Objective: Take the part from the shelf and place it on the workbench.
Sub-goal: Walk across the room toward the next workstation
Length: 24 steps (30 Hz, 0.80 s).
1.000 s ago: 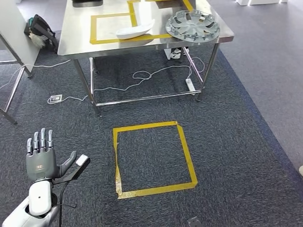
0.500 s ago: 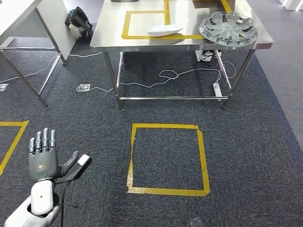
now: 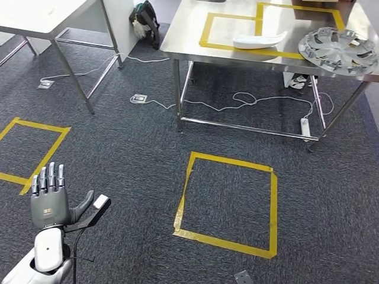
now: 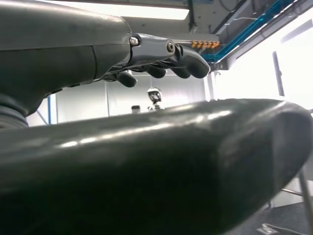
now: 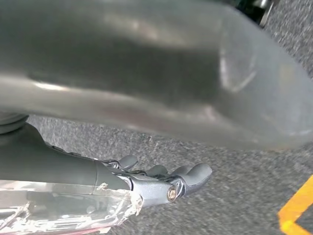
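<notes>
While left hand [image 3: 49,204] spreads empty, right hand [image 5: 155,181] unclear: white curved part [image 3: 259,40] on workbench [image 3: 190,32]

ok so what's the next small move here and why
Probably a small turn of the body to look for the shelf. Ahead lie carpet and the steel workbench, not a shelf, and the bench already carries a white part and a wheel cover. The left hand is raised with its fingers apart, holding nothing, so a pickup looks due first.
</notes>
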Motion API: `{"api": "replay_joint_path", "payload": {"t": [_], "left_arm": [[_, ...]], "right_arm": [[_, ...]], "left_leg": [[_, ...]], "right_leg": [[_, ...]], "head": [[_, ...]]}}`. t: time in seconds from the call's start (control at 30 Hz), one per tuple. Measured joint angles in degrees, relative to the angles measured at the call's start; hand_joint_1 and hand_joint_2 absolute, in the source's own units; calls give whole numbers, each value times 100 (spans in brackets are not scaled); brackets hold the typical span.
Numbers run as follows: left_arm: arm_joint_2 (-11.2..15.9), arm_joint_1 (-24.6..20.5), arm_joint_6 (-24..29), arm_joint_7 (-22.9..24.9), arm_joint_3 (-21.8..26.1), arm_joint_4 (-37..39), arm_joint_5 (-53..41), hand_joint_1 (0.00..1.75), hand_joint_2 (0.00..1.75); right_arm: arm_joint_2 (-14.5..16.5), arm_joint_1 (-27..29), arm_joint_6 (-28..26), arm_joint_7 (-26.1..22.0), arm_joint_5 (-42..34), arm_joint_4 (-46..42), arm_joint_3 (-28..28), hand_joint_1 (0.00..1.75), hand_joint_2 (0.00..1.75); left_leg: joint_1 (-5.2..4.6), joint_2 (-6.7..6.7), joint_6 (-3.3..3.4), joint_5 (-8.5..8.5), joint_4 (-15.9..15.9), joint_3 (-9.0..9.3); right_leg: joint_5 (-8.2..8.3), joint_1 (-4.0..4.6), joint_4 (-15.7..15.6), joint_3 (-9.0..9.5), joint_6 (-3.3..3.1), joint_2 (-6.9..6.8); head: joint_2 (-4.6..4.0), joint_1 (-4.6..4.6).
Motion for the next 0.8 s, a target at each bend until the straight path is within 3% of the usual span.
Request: {"api": "replay_joint_path", "payload": {"t": [0.03,0.1,0.17,0.2,0.23,0.3,0.33,0.4,0.47,0.53,0.6,0.67,0.7,0.73,0.77,0.8], "left_arm": [[-1,-4,6,-1,-1,3,0,0,0],[-4,-15,13,-4,-4,11,0,0,0],[-7,-7,15,-7,-7,24,0,0,0],[-7,-1,15,-7,-8,29,0,0,0],[-8,3,15,-7,-9,33,0,0,0],[-11,-2,19,-8,-8,35,0,0,0],[-13,-8,22,-8,-7,35,0,0,0],[-12,-13,31,-8,-3,38,0,0,0],[-3,6,39,-8,-2,44,0,0,0],[10,3,50,-7,2,51,0,0,0],[8,-20,66,-8,3,56,0,0,0],[0,-12,79,-8,1,68,1,0,0],[0,-3,84,-8,1,76,1,0,0],[1,3,87,-8,3,84,2,0,0],[2,4,92,-8,7,88,2,0,0],[2,-3,97,-8,12,91,2,0,0]], "right_arm": [[0,2,0,-2,0,0,0,0,0],[0,20,0,-4,0,0,0,0,0],[-1,40,1,-4,0,-1,0,0,0],[-1,43,1,-4,0,-1,0,0,0],[-1,43,1,-4,0,-1,0,0,0],[0,34,2,-4,-2,-1,0,0,0],[0,30,3,-3,-2,-2,0,0,0],[0,27,6,-2,-3,-2,0,0,0],[-1,20,4,-1,-4,-1,0,0,0],[-1,10,-3,-3,-3,-1,0,0,0],[-1,22,-11,-3,-2,-1,0,0,0],[0,39,-21,1,-2,-1,0,0,0],[0,41,-25,3,-2,0,0,0,0],[1,38,-27,5,-2,-1,0,0,0],[3,32,-27,7,-1,-1,0,0,0],[4,25,-27,9,1,-1,0,0,0]], "left_leg": [[16,-66,30,15,-9,-2],[28,-199,65,29,-9,-19],[25,-352,77,40,-6,-36],[25,-434,75,46,-4,-38],[29,-519,68,53,-3,-38],[33,-676,34,68,6,-45],[34,-747,6,81,15,-62],[47,-870,-70,123,12,-114],[76,-920,-146,155,3,-150],[67,-659,-204,1,236,-274],[55,-336,-248,-363,898,-591],[63,-257,-276,-612,1536,-885],[65,-247,-280,-596,1605,-903],[64,-226,-276,-486,1455,-804],[59,-159,-265,-320,1125,-601],[43,-11,-246,-169,726,-351]], "right_leg": [[-136,-12,211,-91,28,155],[-507,-27,950,-430,56,460],[-674,-27,1516,-714,59,541],[-595,-28,1499,-719,53,555],[-422,-32,1264,-616,44,582],[-48,-62,463,-237,24,797],[45,-80,153,-82,13,916],[55,-83,-71,35,-28,1021],[88,-66,-84,42,-103,897],[125,-68,-117,48,-183,759],[134,-59,-130,41,-230,600],[130,-51,-129,26,-243,426],[129,-50,-129,21,-244,340],[128,-49,-128,20,-242,256],[124,-47,-128,26,-236,176],[117,-36,-127,34,-221,103]], "head": [[0,15],[1,43],[1,46],[1,46],[1,47],[1,48],[1,45],[1,41],[0,41],[1,10],[1,-23],[0,-27],[0,-27],[1,-27],[0,-27],[1,-29]]}}
